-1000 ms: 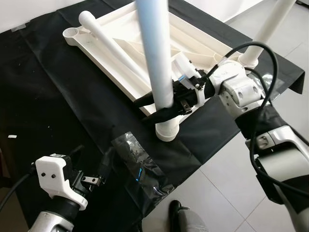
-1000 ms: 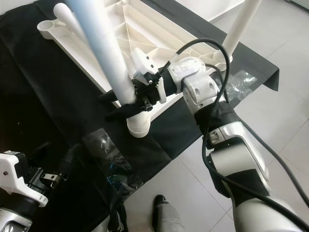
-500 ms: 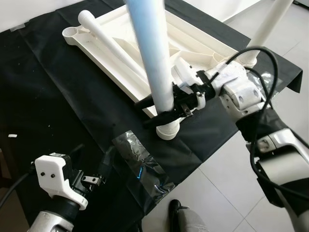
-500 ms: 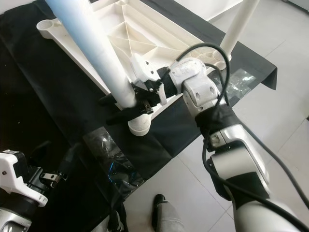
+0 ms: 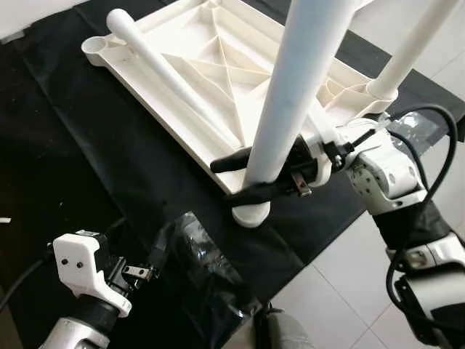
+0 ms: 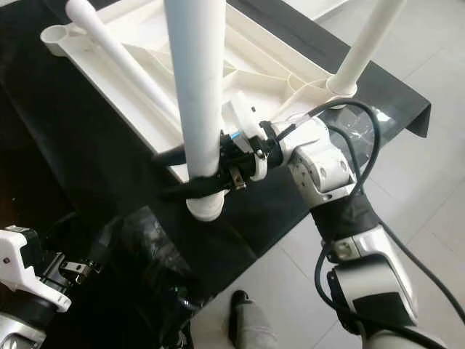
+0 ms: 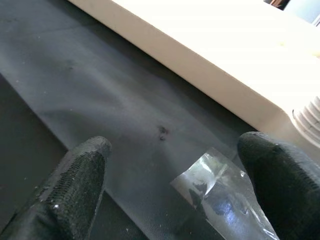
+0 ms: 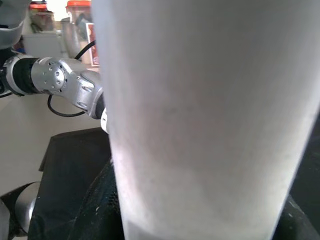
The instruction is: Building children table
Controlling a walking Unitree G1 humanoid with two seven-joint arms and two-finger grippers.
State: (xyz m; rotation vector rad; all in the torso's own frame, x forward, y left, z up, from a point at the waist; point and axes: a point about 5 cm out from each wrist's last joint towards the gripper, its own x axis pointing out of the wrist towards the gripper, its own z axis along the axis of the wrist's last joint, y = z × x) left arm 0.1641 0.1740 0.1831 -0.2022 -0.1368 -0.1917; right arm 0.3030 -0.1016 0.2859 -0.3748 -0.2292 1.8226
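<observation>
Left eye view is showing the left gripper hanging low and idle nearest the robot, its fingers standing apart over the black cloth, with a scrap of clear plastic lying between them and nothing held. Just beyond it, crumpled plastic wrap is lying on the cloth near its front edge.

Farther out, the right gripper is clamping its black fingers on the leg, low on the shaft and just above the corner socket of the upturned tabletop. The leg is leaning a little off upright, its foot sitting at the socket; whether it is fully seated cannot be told.

Doing this step well probably means bringing the leg square to the socket before pressing or twisting, since a tilted leg could bind or cross-thread. Holding so low gives good control of the foot. The tabletop is light plastic lying on loose cloth, so it may slide or lift under side force; pressing straight down along the leg looks safer.

Beyond, a loose leg is lying across the tabletop ribs, and at the far right corner another leg is already standing in its socket.
</observation>
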